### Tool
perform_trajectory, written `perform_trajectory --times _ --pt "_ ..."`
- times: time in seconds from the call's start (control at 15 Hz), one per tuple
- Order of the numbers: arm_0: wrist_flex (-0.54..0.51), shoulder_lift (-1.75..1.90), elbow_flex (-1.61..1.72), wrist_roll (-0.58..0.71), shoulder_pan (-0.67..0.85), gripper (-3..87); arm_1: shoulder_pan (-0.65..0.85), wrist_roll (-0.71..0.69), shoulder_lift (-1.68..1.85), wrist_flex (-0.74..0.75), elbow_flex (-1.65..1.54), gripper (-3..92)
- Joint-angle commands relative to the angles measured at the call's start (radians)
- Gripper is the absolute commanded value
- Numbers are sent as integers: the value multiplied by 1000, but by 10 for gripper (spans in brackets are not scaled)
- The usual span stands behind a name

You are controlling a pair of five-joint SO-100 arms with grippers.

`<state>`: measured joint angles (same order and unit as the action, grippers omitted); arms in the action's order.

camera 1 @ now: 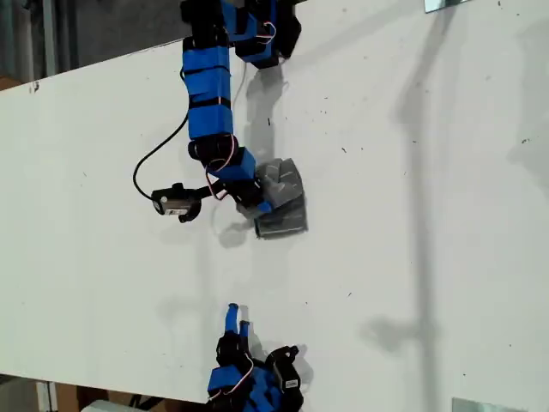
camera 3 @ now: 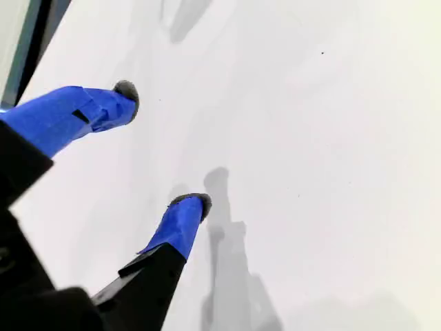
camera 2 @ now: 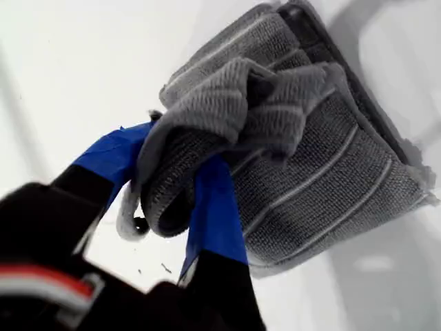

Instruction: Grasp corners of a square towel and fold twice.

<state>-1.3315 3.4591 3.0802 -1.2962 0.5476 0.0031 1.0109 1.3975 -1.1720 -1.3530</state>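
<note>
White table [camera 1: 412, 215] shows in every view, with small dark specks on it; no brand, label or readable writing shows. My first pincer [camera 2: 180, 194] pinches a bunched fold of the towel [camera 1: 283, 199], which lies as a small layered packet near the table's middle in the exterior view. My second pincer [camera 3: 162, 148] hovers spread and empty over bare table, well apart. Judgement: folding looks nearly done; letting go and flattening the raised corner remain.
</note>
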Motion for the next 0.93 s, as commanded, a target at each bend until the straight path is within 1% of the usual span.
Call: perform_trajectory --times 0.0,0.2,0.33,0.4,0.53,0.67,0.73,0.87 --pt "6 3 -5 -14 8 269 -15 -37 29 51 64 209" --pt "6 3 -5 -14 8 268 -14 -69 201 49 35 245" --pt "6 3 -5 -14 6 267 8 -31 448 52 -164 231" --pt "6 3 -5 -14 5 267 14 25 589 72 -357 211" --pt "6 3 -5 -12 8 267 -11 173 916 210 -848 201" --pt "6 3 -5 -9 6 268 -63 344 1238 227 -1197 199" --pt "6 3 -5 -9 6 267 -95 388 1351 202 -1272 200" --pt "8 3 -5 -8 -3 258 -118 454 1453 115 -1324 200"
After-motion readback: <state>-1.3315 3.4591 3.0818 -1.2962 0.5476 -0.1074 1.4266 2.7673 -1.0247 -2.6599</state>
